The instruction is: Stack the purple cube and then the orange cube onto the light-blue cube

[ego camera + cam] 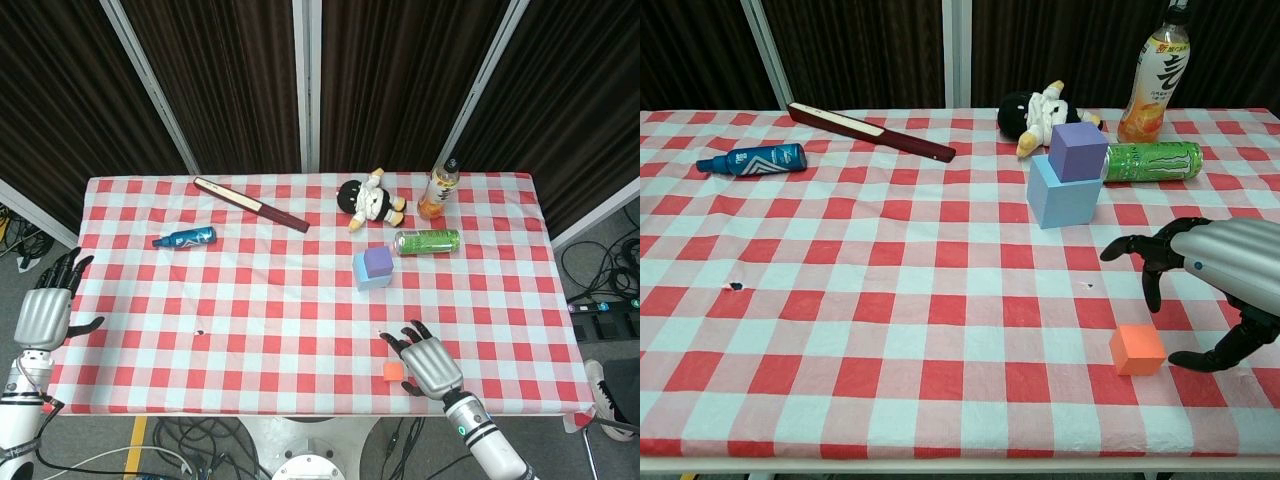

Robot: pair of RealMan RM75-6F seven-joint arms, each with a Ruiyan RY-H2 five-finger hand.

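Note:
The purple cube (1078, 151) sits on top of the light-blue cube (1061, 197) right of the table's middle; both show in the head view too, purple cube (378, 261) on light-blue cube (366, 275). The orange cube (1137, 349) lies alone near the front edge, also seen as a small orange cube (392, 371) from above. My right hand (1215, 270) hovers just right of and above it, fingers spread, holding nothing; the head view shows this right hand (430, 364) beside the cube. My left hand (46, 310) hangs open off the table's left edge.
A green can (1156, 161) lies on its side right of the stack, with an orange drink bottle (1156, 75) and a plush doll (1040, 113) behind. A dark red flat stick (870, 131) and a blue tube (752, 159) lie at the back left.

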